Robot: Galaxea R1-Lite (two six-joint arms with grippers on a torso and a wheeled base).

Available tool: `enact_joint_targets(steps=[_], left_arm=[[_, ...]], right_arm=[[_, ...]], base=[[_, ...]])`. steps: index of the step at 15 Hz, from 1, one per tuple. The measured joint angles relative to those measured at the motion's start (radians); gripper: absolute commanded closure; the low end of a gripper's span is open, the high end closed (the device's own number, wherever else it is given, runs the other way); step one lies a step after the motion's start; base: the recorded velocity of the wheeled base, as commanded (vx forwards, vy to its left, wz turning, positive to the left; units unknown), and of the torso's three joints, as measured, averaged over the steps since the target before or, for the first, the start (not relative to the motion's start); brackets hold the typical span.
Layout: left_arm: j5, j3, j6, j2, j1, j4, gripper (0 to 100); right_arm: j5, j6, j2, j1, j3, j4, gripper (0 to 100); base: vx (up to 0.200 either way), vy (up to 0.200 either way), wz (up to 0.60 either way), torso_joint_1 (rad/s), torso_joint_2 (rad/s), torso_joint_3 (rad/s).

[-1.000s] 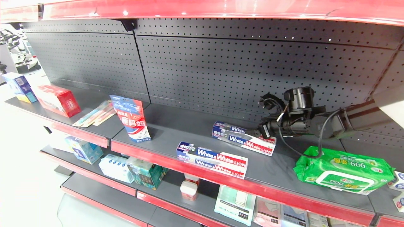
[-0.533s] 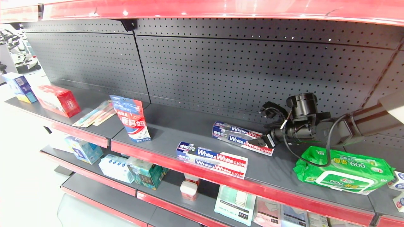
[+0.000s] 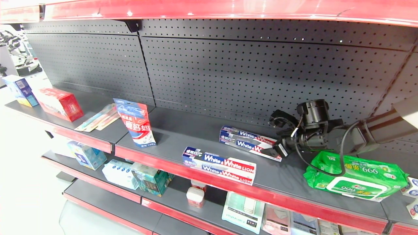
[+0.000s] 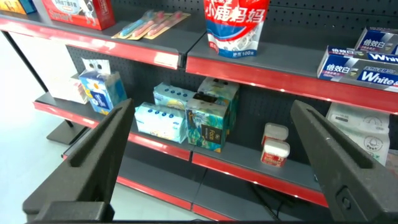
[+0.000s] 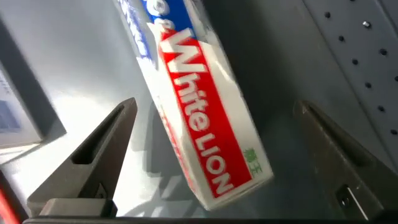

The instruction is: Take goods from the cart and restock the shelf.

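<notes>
While the right arm comes in from the right side of the shelf [image 3: 183, 130], the right gripper [image 3: 269, 150] is parked at the right end of the far toothpaste box [image 3: 245, 141]. From the right wrist cam the right gripper [image 5: 214, 104] has its jaws spread wide, with the end of the far toothpaste box [image 5: 199, 118] sitting between them and bare shelf showing on both sides, so nothing is pinched. That box lies flat on the middle board, close to the pegboard back [image 3: 228, 75], turned a bit off square.

A near toothpaste box [image 3: 218, 165] lies flat at the front edge, just left of and nearer than the far one, and the two are apart. Right of the gripper is a green wipes pack [image 3: 356, 176], with the arm's cable drooping onto it. Over to the left stands a red and blue pouch [image 3: 135, 122], upright, then some toothbrushes [image 3: 98, 119] lying flat, a red box [image 3: 58, 104] and a blue box [image 3: 19, 89] at the far left.

The left gripper [image 4: 211, 106] hangs low in front of the lower shelves, jaws wide with nothing in them, with tissue packs [image 4: 165, 118] and a teal box [image 4: 211, 118] on the board beyond it.
</notes>
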Motion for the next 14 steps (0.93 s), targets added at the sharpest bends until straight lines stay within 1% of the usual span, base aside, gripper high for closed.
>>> enact_joint_targets(steps=[5, 8, 12, 14], left_arm=[[0.000, 0.000, 0.000, 0.000, 0.000, 0.000, 0], [0.000, 0.000, 0.000, 0.000, 0.000, 0.000, 0], [0.000, 0.000, 0.000, 0.000, 0.000, 0.000, 0], [0.000, 0.000, 0.000, 0.000, 0.000, 0.000, 0]], right_arm=[[-0.007, 0.008, 0.008, -0.004, -0.005, 0.001, 0], [-0.058, 0.008, 0.016, -0.006, -0.011, 0.001, 0], [-0.066, 0.009, 0.027, -0.010, -0.026, 0.000, 0], [-0.088, 0.009, 0.030, -0.011, -0.030, 0.000, 0]], base=[[0.000, 0.000, 0.00, 0.000, 0.00, 0.000], [0.000, 0.000, 0.00, 0.000, 0.00, 0.000], [0.000, 0.000, 0.00, 0.000, 0.00, 0.000], [0.000, 0.000, 0.00, 0.000, 0.00, 0.000]])
